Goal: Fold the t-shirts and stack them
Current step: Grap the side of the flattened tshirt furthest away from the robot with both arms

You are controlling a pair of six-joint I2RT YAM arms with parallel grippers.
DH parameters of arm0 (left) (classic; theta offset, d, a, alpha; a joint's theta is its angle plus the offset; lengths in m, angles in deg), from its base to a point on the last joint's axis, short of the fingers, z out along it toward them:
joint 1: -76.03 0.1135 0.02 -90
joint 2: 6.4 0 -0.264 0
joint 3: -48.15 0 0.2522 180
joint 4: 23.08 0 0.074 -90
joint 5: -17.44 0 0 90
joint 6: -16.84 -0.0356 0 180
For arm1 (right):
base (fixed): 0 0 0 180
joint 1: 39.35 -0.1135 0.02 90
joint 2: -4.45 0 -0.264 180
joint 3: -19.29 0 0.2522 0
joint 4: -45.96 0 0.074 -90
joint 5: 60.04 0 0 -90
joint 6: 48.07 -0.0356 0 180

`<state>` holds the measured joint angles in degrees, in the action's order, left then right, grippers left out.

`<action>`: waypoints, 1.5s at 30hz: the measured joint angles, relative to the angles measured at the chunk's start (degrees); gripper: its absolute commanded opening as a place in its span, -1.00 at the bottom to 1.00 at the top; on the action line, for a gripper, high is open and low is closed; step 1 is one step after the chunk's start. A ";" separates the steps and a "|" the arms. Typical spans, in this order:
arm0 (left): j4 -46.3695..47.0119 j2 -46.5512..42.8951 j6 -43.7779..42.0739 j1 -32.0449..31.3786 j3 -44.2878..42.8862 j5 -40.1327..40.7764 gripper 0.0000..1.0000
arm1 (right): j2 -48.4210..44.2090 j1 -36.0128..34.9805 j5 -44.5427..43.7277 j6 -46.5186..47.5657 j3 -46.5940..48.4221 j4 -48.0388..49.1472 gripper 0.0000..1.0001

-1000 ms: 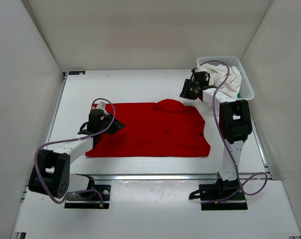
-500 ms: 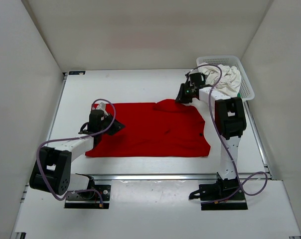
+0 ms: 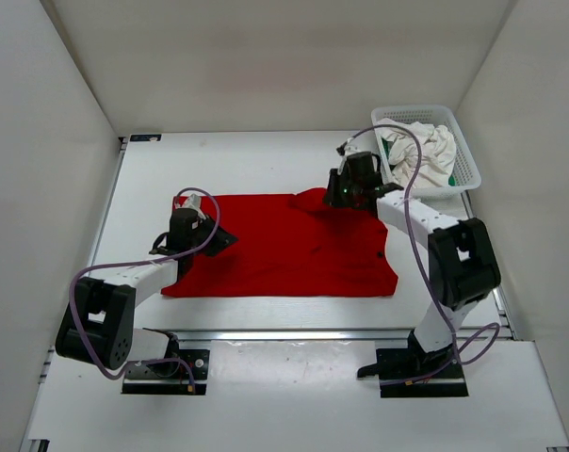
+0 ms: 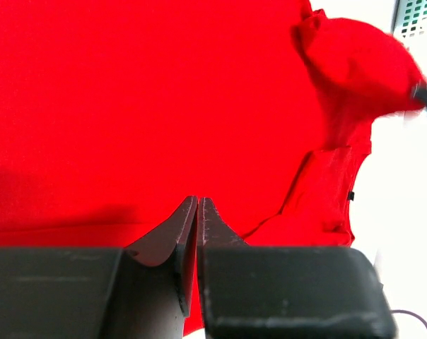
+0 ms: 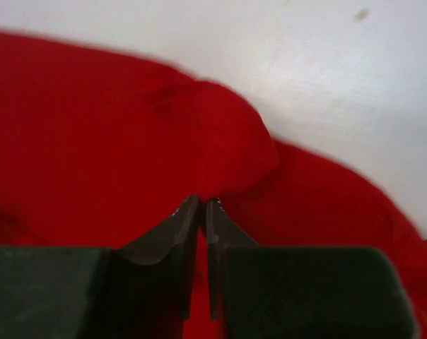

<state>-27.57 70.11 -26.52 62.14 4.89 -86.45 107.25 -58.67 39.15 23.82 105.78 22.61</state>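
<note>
The red t-shirt (image 3: 294, 250) lies spread flat on the table, with one sleeve bunched into a hump (image 3: 315, 198) at its far edge. My left gripper (image 3: 217, 237) sits low at the shirt's left end. Its jaws are pressed together above the red cloth (image 4: 164, 92), as the left wrist view (image 4: 197, 200) shows. My right gripper (image 3: 334, 197) is at the right side of the hump. Its jaws (image 5: 203, 201) stand nearly together just short of the raised fold (image 5: 220, 134); no cloth shows pinched. The white t-shirt (image 3: 426, 143) lies crumpled in the basket, over a sliver of the green one (image 3: 452, 177).
The white mesh basket (image 3: 469, 162) stands at the table's far right corner, close behind the right arm. White walls close in the table on the left, back and right. Bare table lies beyond the red shirt and to its left.
My right gripper swung from beside the basket down and left to the bunched sleeve, its jaws closing on the way. The left gripper and the red shirt stayed put.
</note>
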 measured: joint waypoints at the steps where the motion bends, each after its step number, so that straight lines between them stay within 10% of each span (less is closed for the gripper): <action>1: -0.02 0.00 -0.02 -0.02 0.00 0.00 -0.67 | -2.58 -1.42 0.28 0.13 -3.54 1.62 -0.72; 7: 0.00 -0.04 0.00 -0.04 0.07 0.17 -0.68 | -5.99 -3.28 0.98 0.70 -15.19 1.53 -0.30; 16: -0.17 -1.84 0.37 0.22 0.13 0.66 -0.68 | -12.20 4.61 6.32 -3.45 -17.77 6.01 -0.42; 33: -0.20 -0.85 1.11 3.69 -1.40 0.85 -0.68 | -7.65 -9.42 3.69 0.00 -17.18 4.46 -0.11; 45: 0.33 1.31 1.49 6.45 -2.73 1.05 -0.68 | -4.59 -9.92 -0.74 1.88 -14.49 1.75 -0.28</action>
<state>-27.24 71.42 -25.04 68.59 2.16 -85.40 102.66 -68.59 38.41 25.70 91.28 24.36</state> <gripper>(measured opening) 0.157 0.398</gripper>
